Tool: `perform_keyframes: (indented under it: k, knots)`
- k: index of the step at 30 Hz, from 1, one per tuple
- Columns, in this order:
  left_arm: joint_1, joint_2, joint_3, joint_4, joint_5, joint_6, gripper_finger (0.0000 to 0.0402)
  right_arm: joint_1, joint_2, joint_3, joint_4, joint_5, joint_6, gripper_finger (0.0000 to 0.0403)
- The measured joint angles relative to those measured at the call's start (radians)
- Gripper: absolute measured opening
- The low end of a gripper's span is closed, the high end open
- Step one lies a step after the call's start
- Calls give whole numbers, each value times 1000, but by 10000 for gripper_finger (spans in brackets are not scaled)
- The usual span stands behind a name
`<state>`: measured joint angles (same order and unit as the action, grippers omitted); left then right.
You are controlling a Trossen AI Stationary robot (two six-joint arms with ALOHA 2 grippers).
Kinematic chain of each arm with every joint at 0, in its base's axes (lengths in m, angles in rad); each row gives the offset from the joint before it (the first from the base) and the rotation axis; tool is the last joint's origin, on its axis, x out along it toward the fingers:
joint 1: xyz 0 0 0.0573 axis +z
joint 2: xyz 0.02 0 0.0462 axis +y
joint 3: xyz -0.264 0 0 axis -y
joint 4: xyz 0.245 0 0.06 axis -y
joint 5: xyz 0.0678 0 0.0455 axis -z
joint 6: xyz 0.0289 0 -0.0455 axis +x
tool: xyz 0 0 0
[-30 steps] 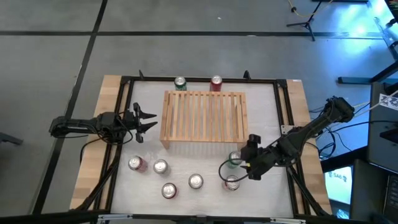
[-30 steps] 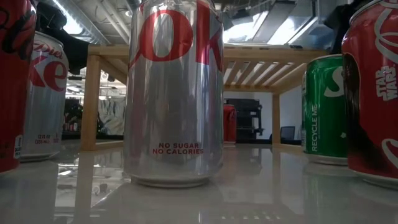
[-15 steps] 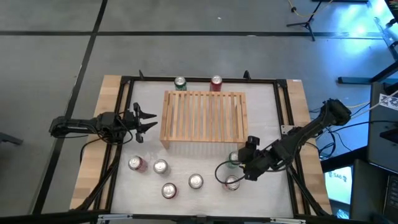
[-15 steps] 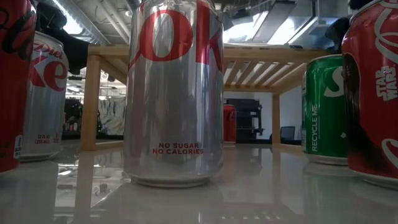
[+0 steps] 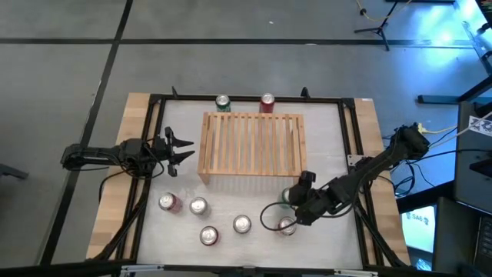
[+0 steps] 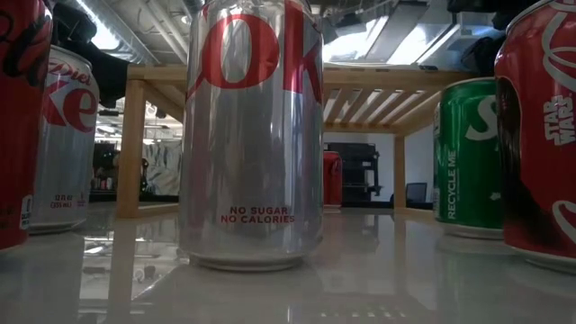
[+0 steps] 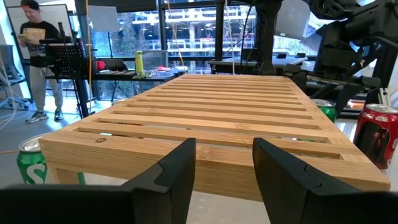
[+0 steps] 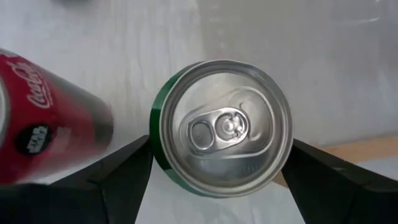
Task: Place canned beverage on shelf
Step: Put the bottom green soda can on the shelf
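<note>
The light wood slatted shelf (image 5: pixel 252 145) stands mid-table with nothing on it. A green can (image 8: pixel 227 127) stands upright in front of the shelf's right end, also seen in the high view (image 5: pixel 287 195) and the low view (image 6: pixel 468 157). My right gripper (image 8: pixel 221 165) is open, pointing down over it, with one finger on each side of the can's top. A red can (image 8: pixel 43 140) stands close beside it. My left gripper (image 7: pixel 224 168) is open and empty, level at the shelf's left end (image 5: pixel 181 150). My right gripper comes at the green can from above, and its fingertips (image 8: pixel 140 155) stand at the can's upper wall on two opposite sides. I cannot tell whether they touch it. The can stands upright on the table.
Several more cans stand upright in front of the shelf, among them a silver can (image 5: pixel 242 225), another (image 5: pixel 198 206) and a red one (image 5: pixel 167 202). A green can (image 5: pixel 223 102) and a red can (image 5: pixel 267 102) stand behind the shelf. A person shows in the room beyond (image 7: pixel 34 56).
My right gripper has moved down and a little toward the table's left edge, coming over the green can. My left arm has kept still.
</note>
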<state>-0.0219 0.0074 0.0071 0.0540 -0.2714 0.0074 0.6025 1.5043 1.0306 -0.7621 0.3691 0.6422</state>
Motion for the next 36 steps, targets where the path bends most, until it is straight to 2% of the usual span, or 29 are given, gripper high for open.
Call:
perform_keyframes:
  k: [28,36]
  knots:
    - [0,0,0,0,0,0,151,-1,6,0,40,32,-23,331]
    - [0,0,0,0,0,0,151,-1,5,0,40,28,-23,292]
